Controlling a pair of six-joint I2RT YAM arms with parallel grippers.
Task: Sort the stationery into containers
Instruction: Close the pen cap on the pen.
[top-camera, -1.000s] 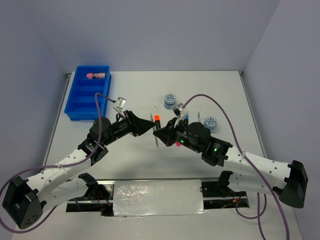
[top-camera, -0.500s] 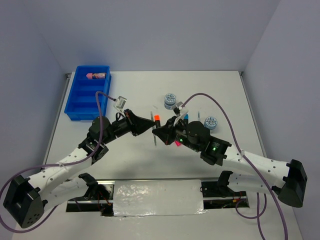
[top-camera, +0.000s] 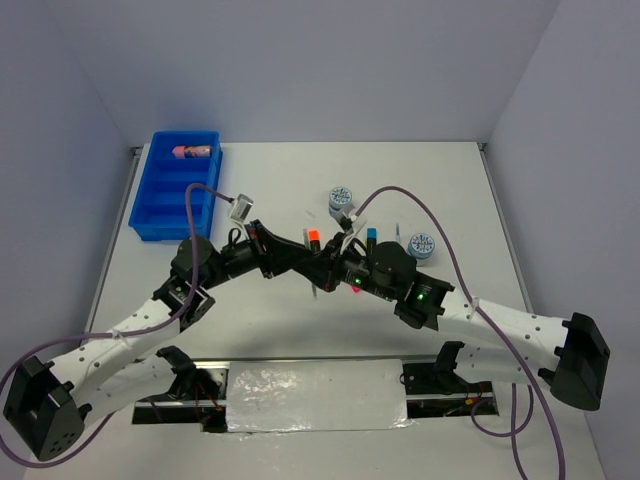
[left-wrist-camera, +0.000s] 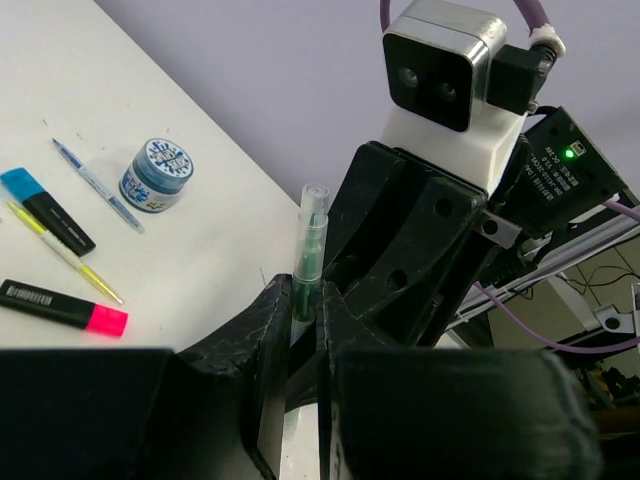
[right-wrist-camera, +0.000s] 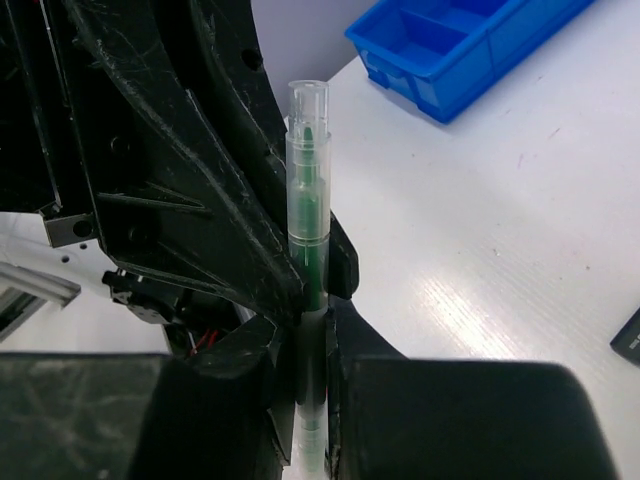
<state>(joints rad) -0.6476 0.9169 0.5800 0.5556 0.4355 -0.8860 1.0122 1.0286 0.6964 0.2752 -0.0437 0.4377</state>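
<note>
The two sets of jaws meet nose to nose over the middle of the desk (top-camera: 450, 180), and between them is the green pen (left-wrist-camera: 312, 240). The left jaws are almost closed and pinch the pen low on its barrel, with the clear capped end poking up past the fingertips. The right jaws face them from the other side, just beside them, narrowed closely around the same pen. Whether they actually press on it, I cannot tell.

On the desk just beyond the meeting point lies the orange-capped marker (top-camera: 313, 237). The blue-capped marker (top-camera: 371, 236) lies near the far side of the right jaws, with the pink-capped marker (left-wrist-camera: 65, 306) and two thin pens (left-wrist-camera: 95, 185) close by. One jar with a patterned lid (top-camera: 341, 199) sits beyond the jaws, and the other jar (top-camera: 422, 244) is off to the right of the right jaws.

The blue tray (top-camera: 165, 205) sits well apart, far left of the left jaws. The pink cylinder (top-camera: 193, 152) lies in its farthest compartment.
</note>
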